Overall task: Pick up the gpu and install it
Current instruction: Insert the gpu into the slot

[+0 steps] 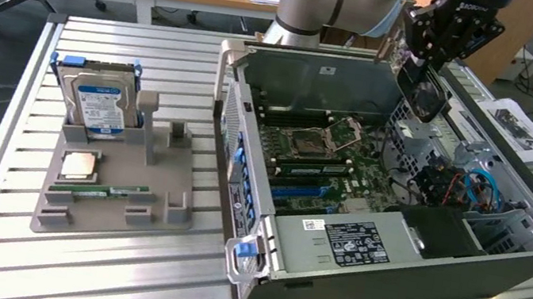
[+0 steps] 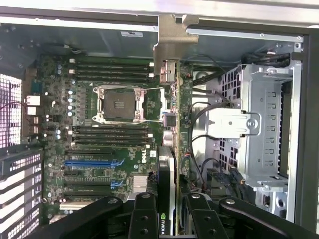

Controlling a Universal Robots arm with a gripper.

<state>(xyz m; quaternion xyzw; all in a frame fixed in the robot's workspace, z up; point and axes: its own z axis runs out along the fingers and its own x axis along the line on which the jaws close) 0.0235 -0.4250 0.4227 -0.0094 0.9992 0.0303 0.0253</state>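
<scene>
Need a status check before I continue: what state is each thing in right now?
gpu: held on edge over the case, not in a slot.
gripper: shut on the gpu.
case: side open.
blue slot: empty.
hard drive: upright on the tray.
memory stick: flat on the tray.

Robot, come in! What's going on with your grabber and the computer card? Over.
Gripper shut on thin dark grey-black gpu card, metal end bracket. Card hangs over open grey computer case, not seated. Nothing seen blocking green motherboard.
</scene>
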